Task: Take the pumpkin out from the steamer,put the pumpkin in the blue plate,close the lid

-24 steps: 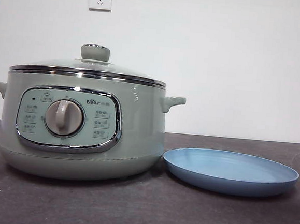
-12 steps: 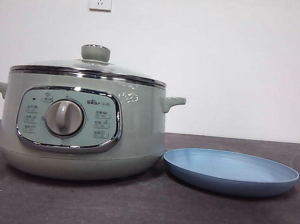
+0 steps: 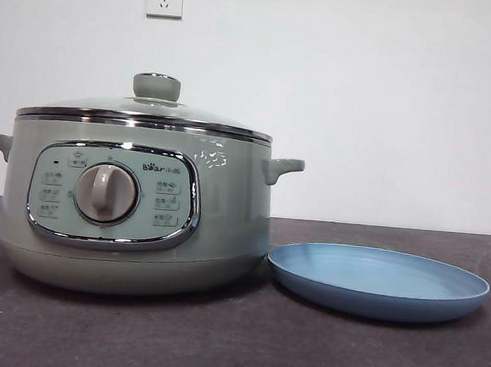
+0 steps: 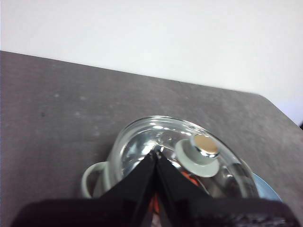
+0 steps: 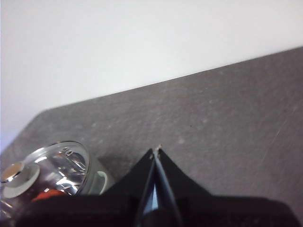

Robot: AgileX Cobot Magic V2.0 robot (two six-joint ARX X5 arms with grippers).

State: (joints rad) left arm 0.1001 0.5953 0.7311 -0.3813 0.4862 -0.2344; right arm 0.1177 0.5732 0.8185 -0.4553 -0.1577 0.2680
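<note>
the lid (image 3: 145,114) sits on the steamer (image 3: 132,217), the pumpkin (image 4: 188,177) a red glimpse under its glass, the blue plate (image 3: 378,281) just beside. both the left gripper (image 4: 155,152) and the right gripper (image 5: 156,150) hang above with jaws pressed together. the left should open wide, centre on the knob (image 4: 201,150), then lift straight up.

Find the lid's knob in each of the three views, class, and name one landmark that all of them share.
Front view: the knob tops the lid, upper left of centre.
Left wrist view: the knob sits lower right, beside the closed left gripper.
Right wrist view: the knob is at the lower left edge.
Shared landmark: the lid's glass dome.
</note>
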